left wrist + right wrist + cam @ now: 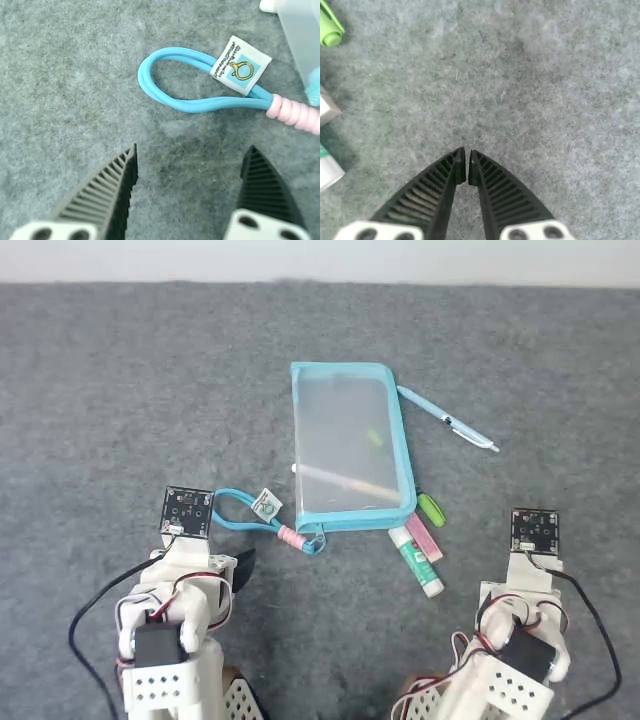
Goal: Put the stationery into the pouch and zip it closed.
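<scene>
Left gripper (193, 149) spread, ribbed fingers (117, 182) near looped blue cord (200, 104); fuzzy grey carpet (60, 75)

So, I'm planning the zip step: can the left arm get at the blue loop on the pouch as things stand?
Probably yes. The left gripper is open, and the blue loop lies flat just ahead of it with only bare carpet between.

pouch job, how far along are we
Done: little, if anything. A pencil shows through the pouch, maybe inside. In hand: nothing. The left gripper is open by the strap; the right gripper is shut and empty. Left: pen, highlighter, pink stick and glue lie outside, then zipping.
</scene>
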`<action>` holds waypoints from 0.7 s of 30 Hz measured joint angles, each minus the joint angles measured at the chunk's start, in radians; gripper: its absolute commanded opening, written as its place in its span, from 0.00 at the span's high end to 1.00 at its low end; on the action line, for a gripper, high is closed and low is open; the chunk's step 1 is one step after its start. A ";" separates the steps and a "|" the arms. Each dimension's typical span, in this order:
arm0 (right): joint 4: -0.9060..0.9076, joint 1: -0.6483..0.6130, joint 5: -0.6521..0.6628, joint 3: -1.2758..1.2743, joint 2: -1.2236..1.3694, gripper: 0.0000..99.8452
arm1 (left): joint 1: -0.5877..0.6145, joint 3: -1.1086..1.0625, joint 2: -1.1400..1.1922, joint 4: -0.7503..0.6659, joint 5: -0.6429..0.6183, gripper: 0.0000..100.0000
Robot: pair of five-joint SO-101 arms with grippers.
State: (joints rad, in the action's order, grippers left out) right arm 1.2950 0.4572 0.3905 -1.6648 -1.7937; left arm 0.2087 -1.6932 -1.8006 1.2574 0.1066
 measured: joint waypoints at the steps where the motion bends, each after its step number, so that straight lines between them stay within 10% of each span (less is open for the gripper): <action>1: 0.000 0.000 0.000 0.000 0.000 0.99 | 0.000 0.000 0.000 0.000 0.000 0.69; 21: 0.009 -0.097 0.000 0.000 0.000 0.99 | 0.000 0.000 0.000 0.000 0.000 0.69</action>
State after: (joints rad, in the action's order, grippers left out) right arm 1.3042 0.3606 0.3905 -1.6648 -1.7937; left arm 0.2087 -1.6932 -1.8006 1.2574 0.1066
